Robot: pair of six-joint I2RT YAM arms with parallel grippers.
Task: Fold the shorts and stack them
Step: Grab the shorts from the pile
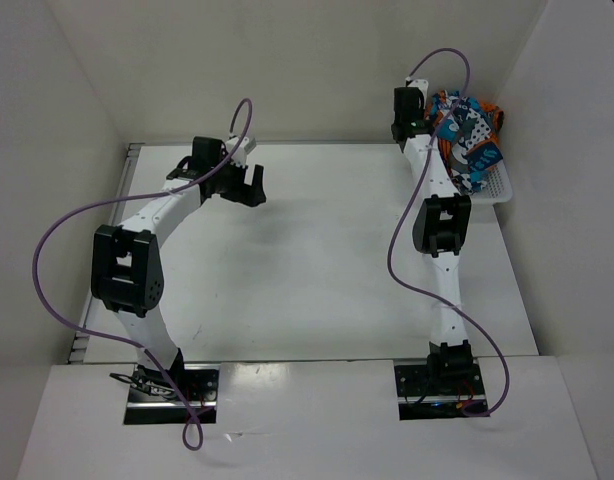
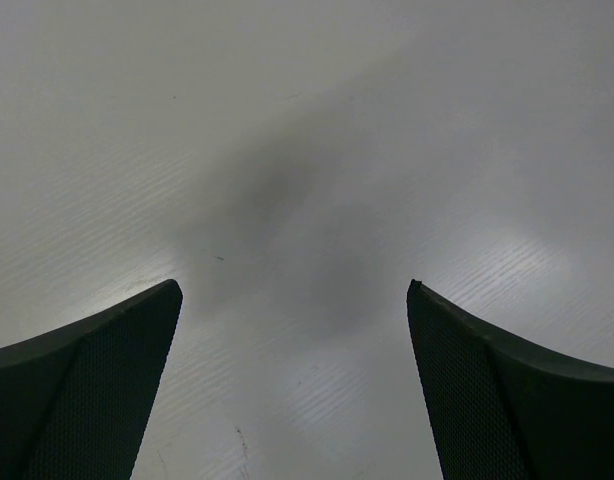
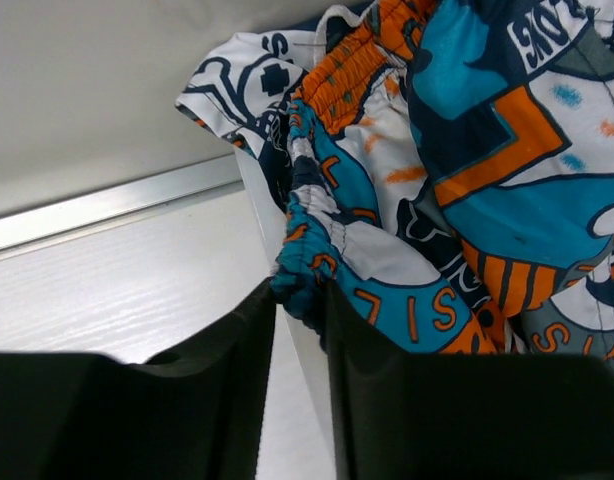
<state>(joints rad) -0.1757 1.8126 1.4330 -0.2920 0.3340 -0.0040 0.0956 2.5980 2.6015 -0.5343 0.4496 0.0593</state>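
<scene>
The shorts [image 1: 465, 135], in a teal, orange, white and dark grey print, lie bunched in a white mesh basket [image 1: 499, 188] at the far right corner. In the right wrist view the shorts [image 3: 467, 190] fill the upper right, with a teal elastic hem hanging over the basket's white rim [image 3: 287, 300]. My right gripper [image 3: 299, 305] is shut on that hem. In the top view it [image 1: 417, 125] sits at the basket's left edge. My left gripper [image 1: 245, 182] hovers open and empty over the far left of the table; its fingers [image 2: 107, 370] stand wide apart above bare tabletop.
White walls enclose the table on the left, back and right. A metal rail [image 3: 117, 205] runs along the foot of the back wall. Purple cables loop from both arms.
</scene>
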